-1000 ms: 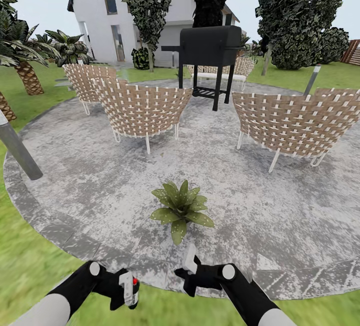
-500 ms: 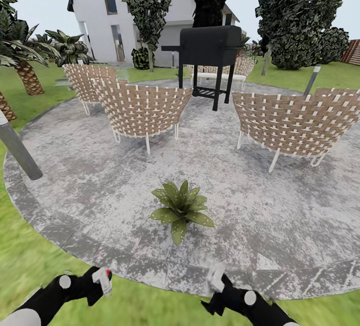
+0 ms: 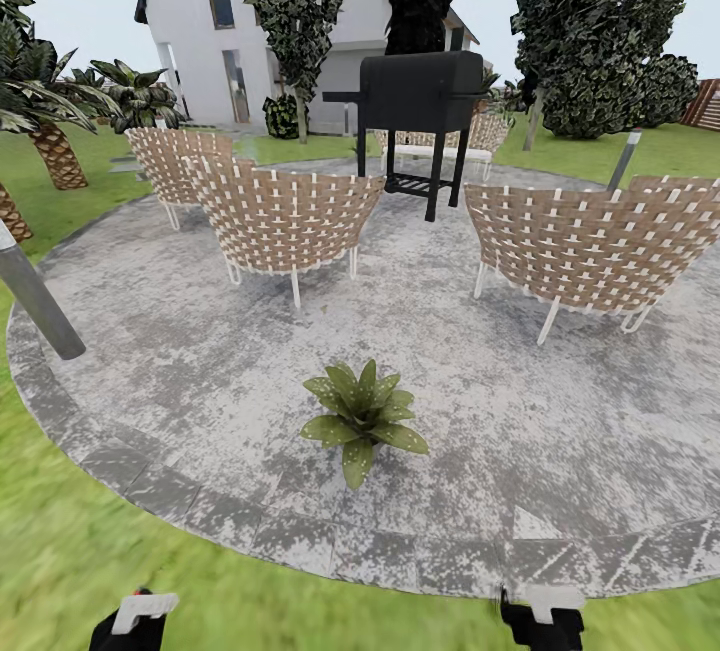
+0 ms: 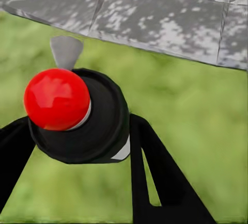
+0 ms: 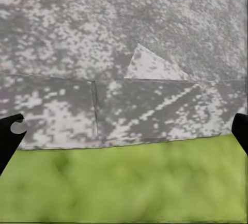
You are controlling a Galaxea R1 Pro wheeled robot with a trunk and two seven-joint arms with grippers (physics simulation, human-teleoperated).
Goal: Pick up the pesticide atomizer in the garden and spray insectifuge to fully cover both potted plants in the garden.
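Observation:
One potted plant [image 3: 362,419], a low rosette of speckled green leaves, stands on the round stone patio [image 3: 200,361] near its front edge; the leaves hide its pot. At the bottom of the head view my left gripper [image 3: 128,629] is shut on the pesticide atomizer [image 3: 143,609], well short and left of the plant. In the left wrist view the atomizer [image 4: 88,126] shows as a dark round body with a red knob and a pale grey nozzle between my black fingers [image 4: 155,172]. My right gripper [image 3: 545,621] hangs low at the right, its jaws wide apart and empty [image 5: 126,126], over the patio's edge and grass.
Woven wicker chairs [image 3: 285,216] [image 3: 590,241] and a black grill [image 3: 418,96] stand on the far half of the patio. A grey post [image 3: 35,296] leans at the left. Lawn [image 3: 60,531] rings the patio, with palms, trees and a white house beyond.
Both arms have dropped and spread apart, sinking to the bottom edge of the head view. The atomizer stays in the left gripper. The plant and the camera have not moved.

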